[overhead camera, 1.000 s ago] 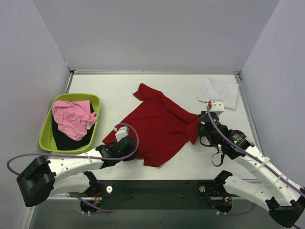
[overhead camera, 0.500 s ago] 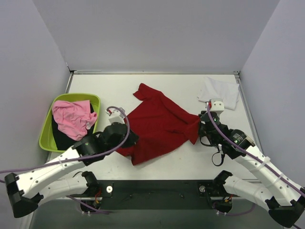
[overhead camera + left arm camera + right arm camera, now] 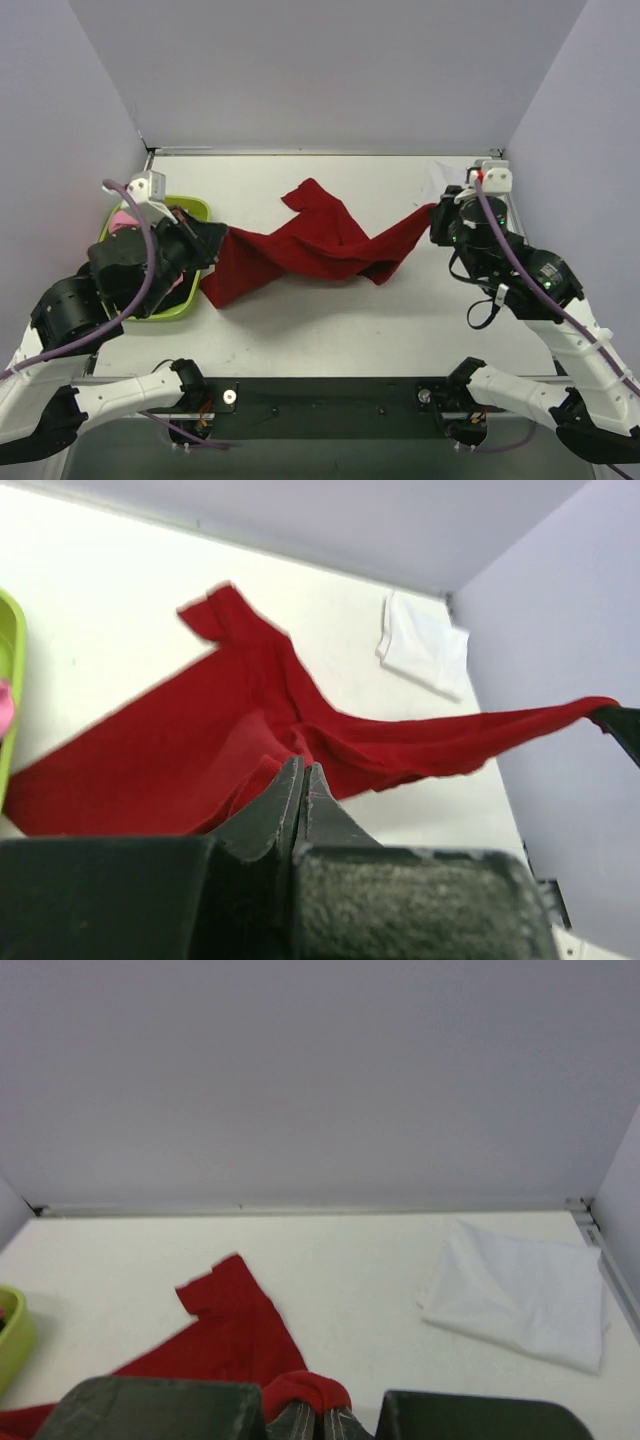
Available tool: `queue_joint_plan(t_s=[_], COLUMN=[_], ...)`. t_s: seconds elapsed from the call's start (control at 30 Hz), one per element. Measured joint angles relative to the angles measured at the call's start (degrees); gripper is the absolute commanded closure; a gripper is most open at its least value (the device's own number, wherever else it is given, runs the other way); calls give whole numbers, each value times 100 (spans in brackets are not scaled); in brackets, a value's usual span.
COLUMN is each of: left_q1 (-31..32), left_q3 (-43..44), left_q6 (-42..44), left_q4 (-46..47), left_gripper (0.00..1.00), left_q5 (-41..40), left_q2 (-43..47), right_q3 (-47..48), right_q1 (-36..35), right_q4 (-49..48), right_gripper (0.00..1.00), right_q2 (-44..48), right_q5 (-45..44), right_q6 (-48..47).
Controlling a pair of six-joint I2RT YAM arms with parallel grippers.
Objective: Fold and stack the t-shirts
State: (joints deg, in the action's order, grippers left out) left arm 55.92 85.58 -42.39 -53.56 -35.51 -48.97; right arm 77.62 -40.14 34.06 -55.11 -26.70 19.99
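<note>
Top external view: far left, the green tub (image 3: 196, 208) holds the pink t-shirt (image 3: 121, 219). Just beside it, the left gripper (image 3: 218, 243) is squeezed tight on one end of the deep red t-shirt (image 3: 320, 245). The shirt stretches across the middle of the table (image 3: 330, 325). The right gripper (image 3: 436, 215) pinches its other end. The folded white t-shirt (image 3: 520, 1295) lies in the far right corner.

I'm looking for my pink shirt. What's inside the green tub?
A small bit of the soft pink cloth shirt shows inside the lime-green plastic tub. The robot's black left arm covers the rest, so anything else in there is hidden.
</note>
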Motion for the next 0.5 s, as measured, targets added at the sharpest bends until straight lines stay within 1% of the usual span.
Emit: queue_joint_plan(t_s=[0.13, 0.2, 0.27, 0.33, 0.43, 0.5], left_q1=[-2, -2, -2, -2, -2, 0], left_q3=[962, 1335, 1528, 1838, 2850, 3359], left_q6=[713, 1156, 1582, 1937, 2371, 2625], left_q4=[-22, 234, 588, 787, 949, 1239], left_gripper=[100, 100, 100, 100, 100, 100], left_q5=[-282, -280, -142, 17, 221, 444], left_q2=[-273, -376, -404, -487, -903, -1060], right_q3=[1185, 1665, 2028, 2564, 3410, 3685], right_q1=[0, 4, 4, 4, 4, 4], right_q4=[52, 2, -28, 11, -85, -240], right_gripper=[100, 100, 100, 100, 100, 100], right_q2=[-175, -201, -203, -278, -435, -426], right_q5=[-55, -31, 52, 234, 710, 1069], right_q6=[-214, -313, -415, -527, -717, -835])
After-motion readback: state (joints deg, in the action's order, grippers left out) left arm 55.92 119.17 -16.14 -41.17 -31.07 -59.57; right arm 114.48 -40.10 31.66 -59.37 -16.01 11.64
